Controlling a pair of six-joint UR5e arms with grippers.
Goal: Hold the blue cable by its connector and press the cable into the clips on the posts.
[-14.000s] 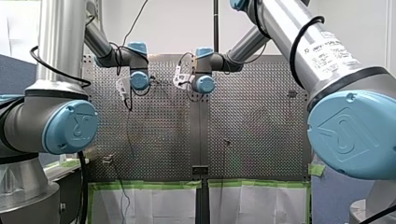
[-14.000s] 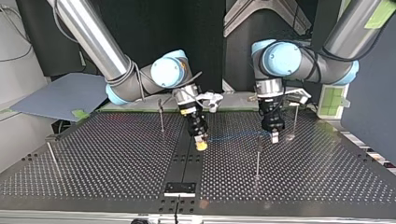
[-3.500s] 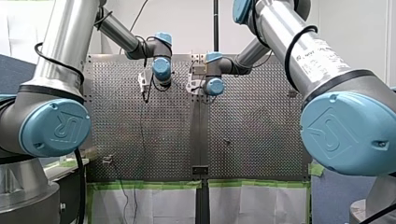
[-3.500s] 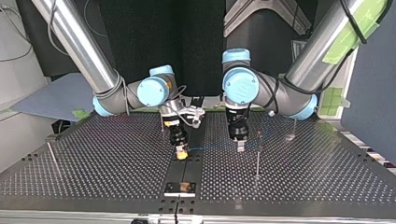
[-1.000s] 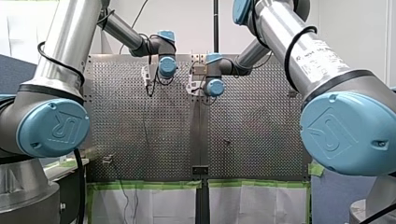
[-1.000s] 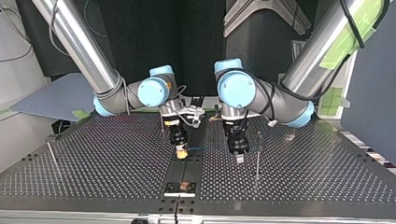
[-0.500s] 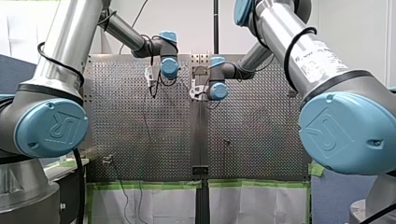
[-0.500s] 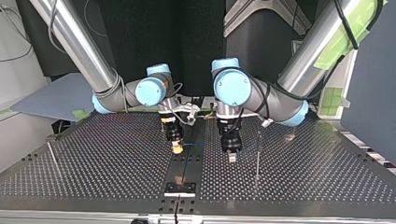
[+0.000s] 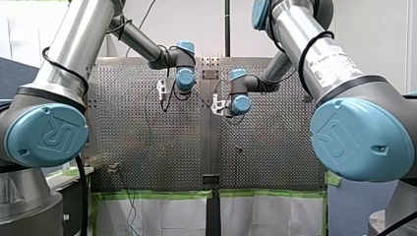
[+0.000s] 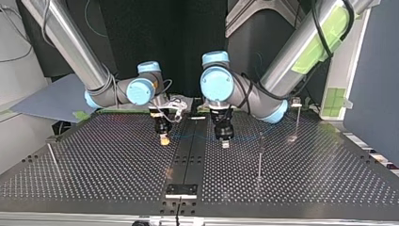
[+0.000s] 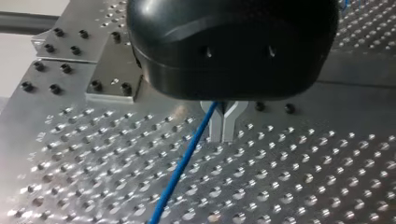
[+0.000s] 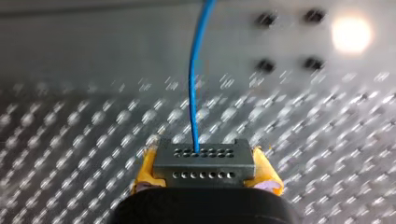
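In the right wrist view my right gripper (image 12: 205,168) is shut on the grey connector (image 12: 203,157), with a yellow pad on each side of it. The blue cable (image 12: 192,93) runs straight ahead out of the connector. In the left wrist view my left gripper (image 11: 222,137) has its metal fingers shut on the blue cable (image 11: 181,173) just above the perforated table (image 11: 303,177). In the top view my right gripper (image 10: 163,140) and my left gripper (image 10: 225,142) hang side by side, and the cable (image 10: 195,137) stretches faintly between them.
A thin post (image 10: 259,155) stands on the table (image 10: 306,183) just to the right of my left gripper in the top view. Another post (image 10: 297,117) stands at the back right and one (image 10: 51,157) at the far left. A dark centre strip (image 10: 188,160) splits the table.
Both arms have shifted toward the top view's left, carrying the cable along. In the front view both wrists have moved right. Both grips are unchanged.
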